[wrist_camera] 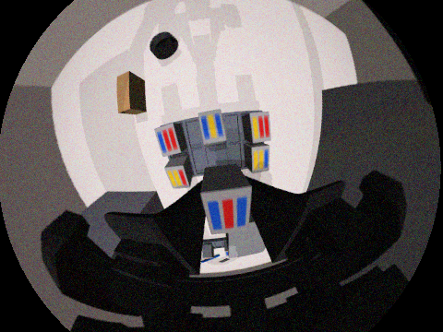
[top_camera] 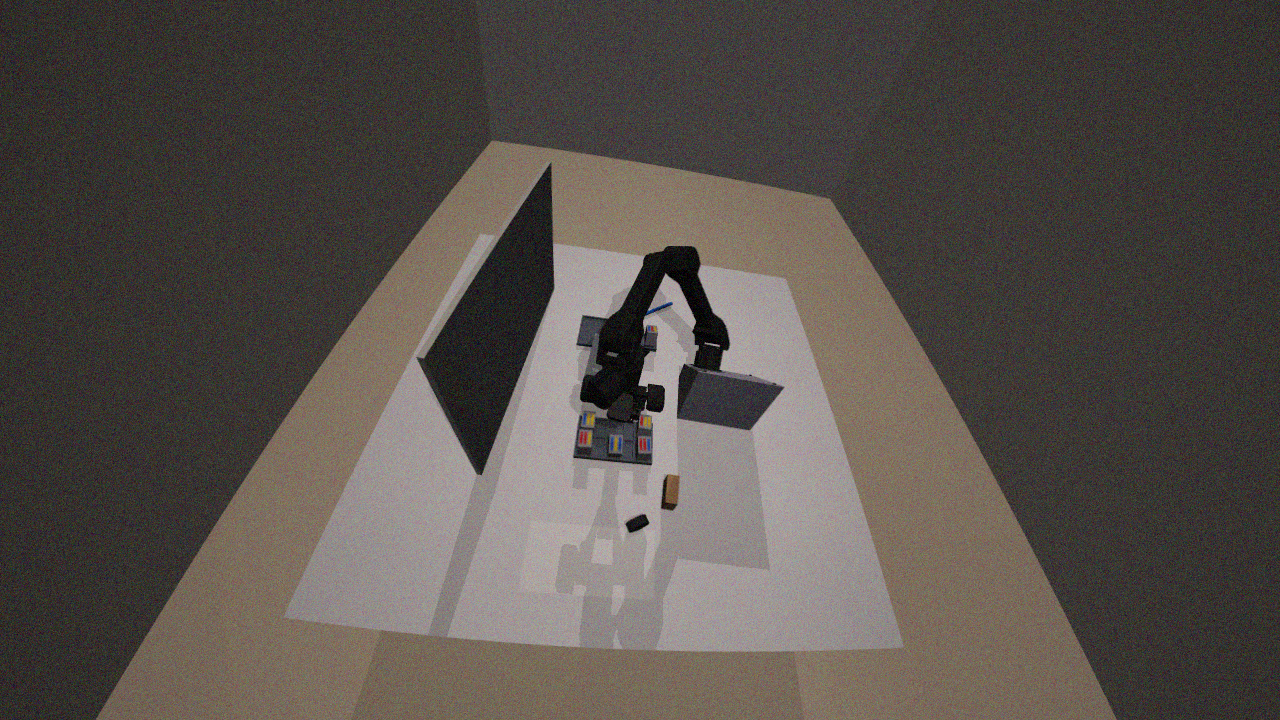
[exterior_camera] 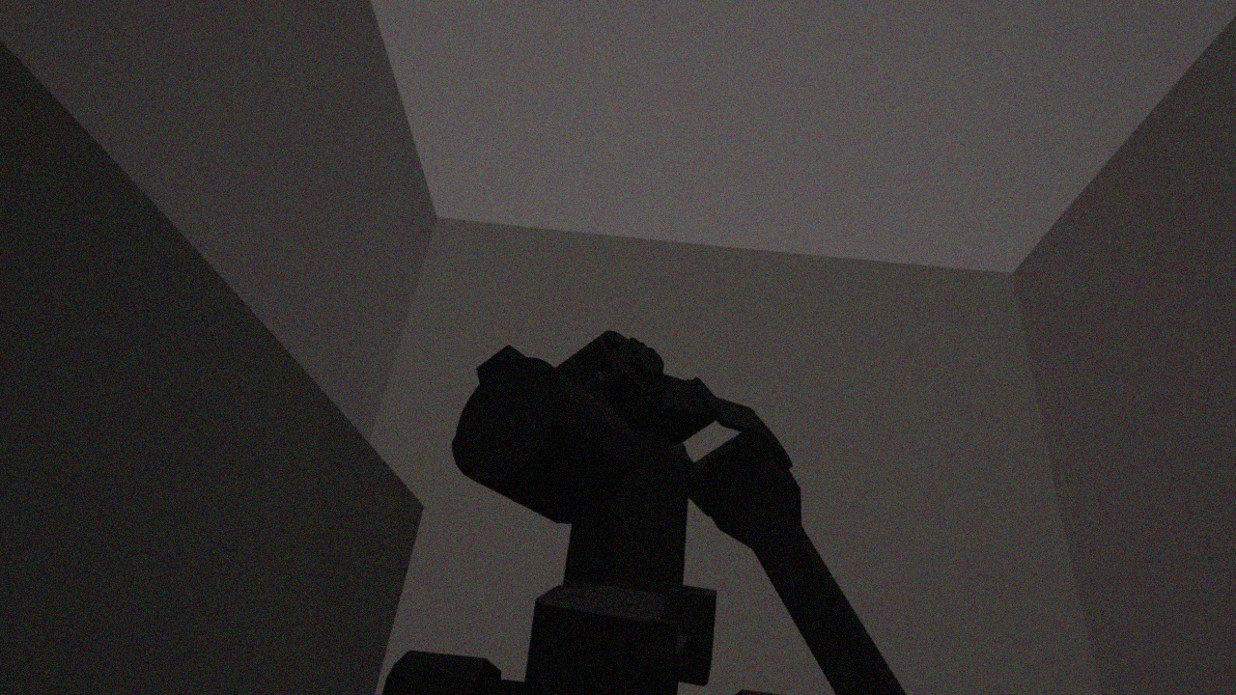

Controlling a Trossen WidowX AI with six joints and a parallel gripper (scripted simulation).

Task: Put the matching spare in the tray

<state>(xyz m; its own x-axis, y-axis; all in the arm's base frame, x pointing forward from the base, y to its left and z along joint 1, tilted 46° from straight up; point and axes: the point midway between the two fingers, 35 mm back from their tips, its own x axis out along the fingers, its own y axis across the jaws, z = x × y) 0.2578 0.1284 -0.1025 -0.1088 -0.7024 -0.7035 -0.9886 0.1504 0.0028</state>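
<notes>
My gripper [top_camera: 629, 409] [wrist_camera: 223, 181] is shut on a grey spare [wrist_camera: 228, 213] with blue, red and blue stripes, held a little above the dark spare rack [top_camera: 597, 450] [wrist_camera: 212, 154]. Several striped spares stay on the rack, among them a blue-yellow-blue one [wrist_camera: 210, 124] and a yellow-red-red one [wrist_camera: 261, 124]. A dark flat tray [top_camera: 589, 330] lies behind the arm, with a small striped unit [top_camera: 650, 332] next to it. The exterior view shows only the arm as a dark shape.
A tall dark panel [top_camera: 501, 313] stands to the left of the rack. A slanted grey box [top_camera: 726, 398] sits to the right. A brown block [top_camera: 670, 490] [wrist_camera: 131, 92] and a small black object [top_camera: 636, 522] [wrist_camera: 164, 44] lie in front. A blue stick [top_camera: 658, 308] lies near the arm's base.
</notes>
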